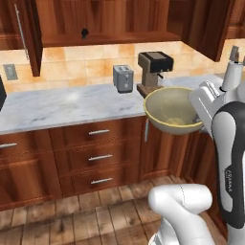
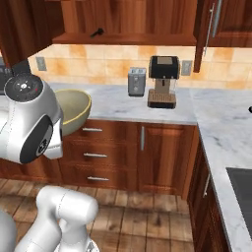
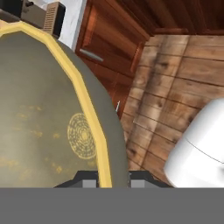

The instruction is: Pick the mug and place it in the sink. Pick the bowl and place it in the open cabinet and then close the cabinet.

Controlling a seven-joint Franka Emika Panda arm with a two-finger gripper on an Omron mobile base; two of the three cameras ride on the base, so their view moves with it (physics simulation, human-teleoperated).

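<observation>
We count one bowl (image 1: 173, 111), one toaster (image 1: 123, 78) and one coffee machine (image 1: 154, 71) at the worktop (image 1: 57, 107). On the cabinet (image 1: 110, 21) shelf we see one small dark object (image 1: 84, 33). Below the worktop we count three drawers with horizontal handles (image 1: 99, 132) in one stack. The open cabinet doors number two, and we can see two wall sockets (image 1: 10, 72) on the tiles.

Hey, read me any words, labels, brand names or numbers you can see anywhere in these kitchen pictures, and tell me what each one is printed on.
Small grey lettering runs down the dark panel of the robot's forearm: too small and blurred to read.
The toaster, coffee machine, bowl and cabinet carry no readable text; the round pattern inside the bowl is ornament, not writing.
</observation>
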